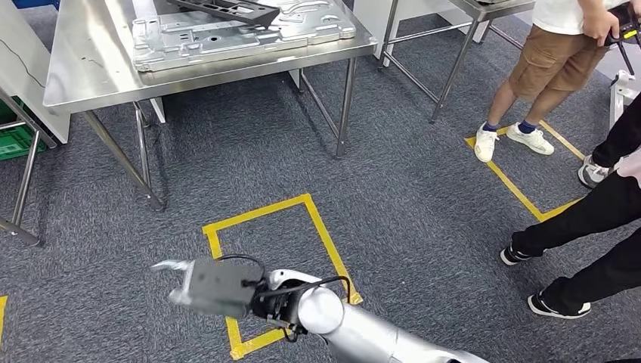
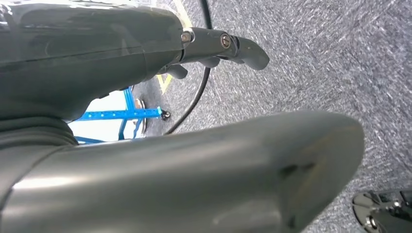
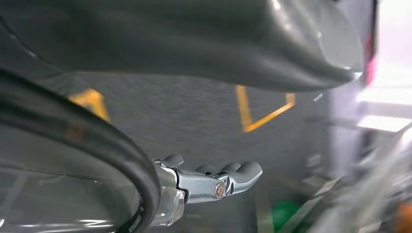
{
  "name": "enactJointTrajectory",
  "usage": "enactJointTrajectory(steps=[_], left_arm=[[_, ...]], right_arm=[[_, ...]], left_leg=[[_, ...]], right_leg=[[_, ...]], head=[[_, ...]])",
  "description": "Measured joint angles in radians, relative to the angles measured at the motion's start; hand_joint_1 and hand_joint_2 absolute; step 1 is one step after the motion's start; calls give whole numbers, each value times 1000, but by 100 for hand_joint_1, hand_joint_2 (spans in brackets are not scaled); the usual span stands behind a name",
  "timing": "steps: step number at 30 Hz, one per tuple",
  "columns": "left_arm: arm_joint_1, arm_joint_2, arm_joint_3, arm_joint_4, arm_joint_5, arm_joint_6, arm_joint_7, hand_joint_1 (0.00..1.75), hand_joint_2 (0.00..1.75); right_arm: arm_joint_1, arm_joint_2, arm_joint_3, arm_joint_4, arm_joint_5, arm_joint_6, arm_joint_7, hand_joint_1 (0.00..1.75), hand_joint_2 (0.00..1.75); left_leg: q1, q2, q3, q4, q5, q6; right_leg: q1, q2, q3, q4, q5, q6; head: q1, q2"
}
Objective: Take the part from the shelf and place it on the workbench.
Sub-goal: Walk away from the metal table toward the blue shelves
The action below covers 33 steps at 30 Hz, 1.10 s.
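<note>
Right hand (image 1: 189, 283) hangs low over grey carpet, arm swung out across the body, blurred in the head view. From its own wrist, the fingers (image 3: 228, 175) lie straight and the thick thumb stands well away from them; nothing in between, so the hand is empty and spread. Left hand (image 2: 97, 53) likewise: fingers (image 2: 243, 48) stretched out, thumb (image 2: 218, 165) apart from them, nothing held, only carpet and a blue frame (image 2: 121, 114) past it. A yellow tape square (image 1: 261, 215) lies on the floor just ahead of the right hand. Well beyond that, far out of reach, stands a steel table (image 1: 83, 68) carrying a flat pressed metal plate (image 1: 242, 34) with a black part (image 1: 227, 9) resting across its far end. A green crate (image 1: 15, 140) sits beside the table leg, off past the fingertips. People stand well off on the arm's other side: one in brown shorts (image 1: 555, 60), others in dark trousers (image 1: 597, 219). Judgement on progress: neither hand carries anything, so this is not a carrying stage. Cannot tell whether the steel table is the workbench with the part already delivered, or whether the pick has yet to begin. If the former, the task looks done and the right arm is still moving; if the latter, everything remains: reach, grasp, carry, set down.
</note>
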<state>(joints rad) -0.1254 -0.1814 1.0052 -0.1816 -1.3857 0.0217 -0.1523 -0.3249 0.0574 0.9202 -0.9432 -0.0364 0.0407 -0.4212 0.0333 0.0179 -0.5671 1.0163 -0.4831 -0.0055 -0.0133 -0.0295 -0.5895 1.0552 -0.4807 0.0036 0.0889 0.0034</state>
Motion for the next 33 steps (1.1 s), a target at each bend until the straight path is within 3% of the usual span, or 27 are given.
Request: enactJointTrajectory(steps=[2,5,7,9,11,12,14,17,18,21,23,25,27,28,31,33], left_arm=[[8,2,0,0,4,0,0,0,0],[15,4,0,0,5,0,0,0,0],[18,6,0,0,3,0,0,0,0],[22,6,0,0,1,-1,0,0,0],[26,7,0,0,-1,-2,0,0,0],[28,7,0,0,-2,-2,0,0,0],[29,8,0,0,-4,-3,0,0,0],[30,9,-1,0,-6,-7,-4,0,0],[30,9,-2,0,-6,-10,-7,0,0],[32,10,-5,0,-7,-15,-3,0,0],[32,10,-6,0,-6,-18,2,0,0],[34,11,-7,0,-6,-21,2,0,0],[36,11,-7,0,-6,-23,2,0,0],[37,11,-7,0,-5,-23,2,0,0],[37,11,-7,0,0,-23,2,0,0],[37,12,-7,0,2,-23,2,0,0]], right_arm=[[20,16,-49,103,-2,-20,-11,0,0],[47,34,-119,234,-9,-51,-8,0,0],[54,42,-163,310,-4,-76,10,0,0],[59,47,-199,380,4,-105,41,0,0],[70,48,-234,445,2,-125,74,0,0],[77,48,-250,471,0,-130,87,0,0],[86,46,-279,512,-6,-140,105,0,0],[95,42,-323,571,-12,-163,139,0,0],[100,38,-337,590,-16,-166,153,0,0],[123,22,-380,637,-42,-175,203,0,0],[137,9,-411,663,-63,-183,249,0,0],[155,-4,-442,687,-81,-192,303,0,0],[181,-18,-467,706,-96,-198,347,0,0],[194,-25,-479,714,-103,-199,363,0,0],[223,-42,-514,732,-133,-202,396,0,0],[236,-48,-534,740,-147,-203,411,0,0]], left_leg=[[-5,7,-6,1,3,-12],[-2,13,-14,11,-8,-26],[0,1,-45,92,-64,-30],[-3,-8,-101,232,-132,-29],[-5,-12,-126,302,-147,-27],[-5,-13,-118,290,-133,-25],[-5,-19,-67,190,-78,-22],[-3,-62,1,40,-30,-14],[-5,-71,3,29,-32,-12],[-4,-58,0,21,-24,1],[0,-44,0,15,-18,12],[-2,-28,-2,14,-16,16],[-3,-13,-3,15,-16,16],[-2,-6,-3,15,-17,15],[-5,14,-2,15,-19,11],[-11,25,-3,15,-19,2]], right_leg=[[7,-9,14,-44,3,-3],[4,3,6,-50,9,-16],[2,9,6,-54,15,-30],[7,17,4,-53,17,-38],[12,28,3,-52,18,-39],[13,34,3,-52,18,-39],[13,45,3,-48,18,-39],[16,64,-9,-34,19,-32],[17,69,-15,-32,21,-27],[14,78,-27,-25,19,-12],[11,66,-57,38,-23,-4],[7,53,-115,168,-87,2],[3,48,-146,244,-107,6],[1,45,-133,225,-89,7],[4,10,-27,27,-10,6],[11,-8,4,-36,-1,4]], head=[[-1,0],[-1,0],[-1,0],[-2,0],[-2,0],[-2,0],[-2,0],[-2,0],[-2,0],[-1,0],[1,0],[3,0],[3,0],[3,0],[3,0],[2,0]])
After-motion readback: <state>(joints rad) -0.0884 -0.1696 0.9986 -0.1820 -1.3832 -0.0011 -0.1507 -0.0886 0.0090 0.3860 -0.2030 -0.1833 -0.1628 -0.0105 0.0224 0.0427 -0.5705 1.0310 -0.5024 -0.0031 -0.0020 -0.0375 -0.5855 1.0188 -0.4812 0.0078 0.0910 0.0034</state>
